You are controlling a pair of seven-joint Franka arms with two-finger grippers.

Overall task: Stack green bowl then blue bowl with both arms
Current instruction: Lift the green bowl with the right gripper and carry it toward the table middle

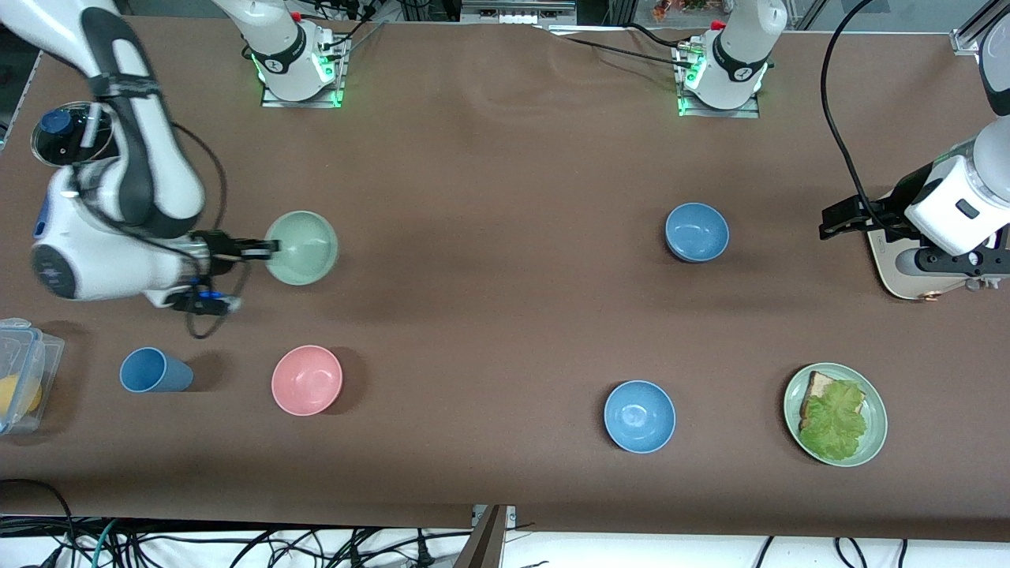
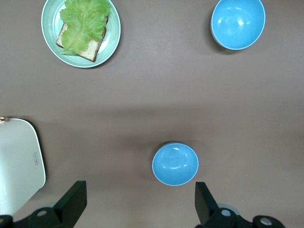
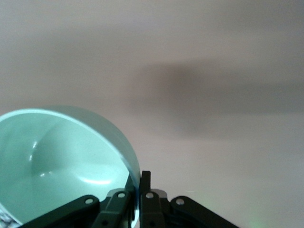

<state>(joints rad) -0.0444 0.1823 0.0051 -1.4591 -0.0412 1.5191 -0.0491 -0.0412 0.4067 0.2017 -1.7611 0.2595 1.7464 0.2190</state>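
Observation:
The green bowl (image 1: 304, 246) is at the right arm's end of the table. My right gripper (image 1: 264, 249) is shut on its rim, on the side toward that end. In the right wrist view the bowl (image 3: 61, 166) fills the corner and tilts, with its rim pinched in the gripper (image 3: 138, 183). The dusty blue bowl (image 1: 696, 231) stands upright on the table toward the left arm's end. My left gripper (image 1: 838, 219) hangs open and empty above the table beside it. In the left wrist view the blue bowl (image 2: 175, 164) lies just ahead of the open gripper (image 2: 137, 209).
A brighter blue bowl (image 1: 639, 416) (image 2: 237, 23) and a green plate (image 1: 877, 418) (image 2: 47, 19) with bread and lettuce lie nearer the front camera. A pink bowl (image 1: 307, 379), a blue cup (image 1: 155, 371) and a clear box (image 1: 20, 383) lie near the right arm. A white board (image 1: 892, 268) (image 2: 19, 161) sits under the left arm.

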